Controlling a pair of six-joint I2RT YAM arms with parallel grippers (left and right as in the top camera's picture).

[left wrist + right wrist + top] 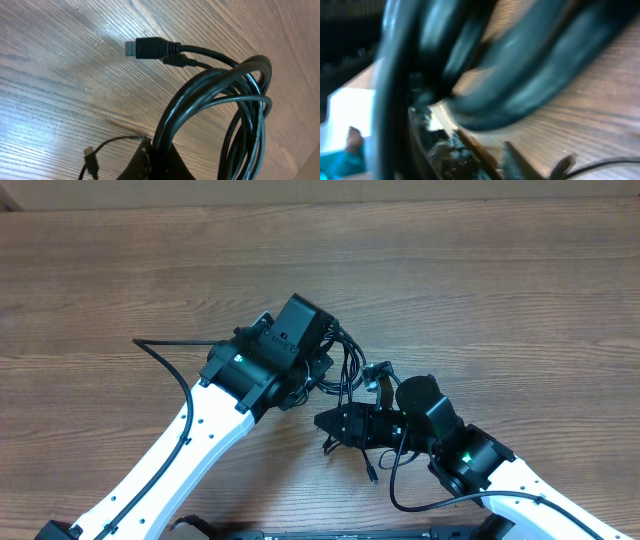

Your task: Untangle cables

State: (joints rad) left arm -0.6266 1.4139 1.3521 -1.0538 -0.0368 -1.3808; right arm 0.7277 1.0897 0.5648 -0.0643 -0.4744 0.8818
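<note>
Cables are bunched at the middle of the table.
They are clamped by the left gripper; whether the right gripper is closed cannot be told.

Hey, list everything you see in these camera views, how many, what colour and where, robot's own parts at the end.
cables: several, exact count unclear, black, bundled in loops between the two end effectors
USB plug: one, black with silver tip, on a cable end above the table
small plug: one, dark, on a thin cord, lower left of the left wrist view
table: one, brown wood grain, under everything
left arm: one, white and black, reaching from lower left
right arm: one, white and black, from lower right
left end effector: one, black, at the bundle, closed on it
right end effector: one, black, just below the bundle, grip unclear
</note>
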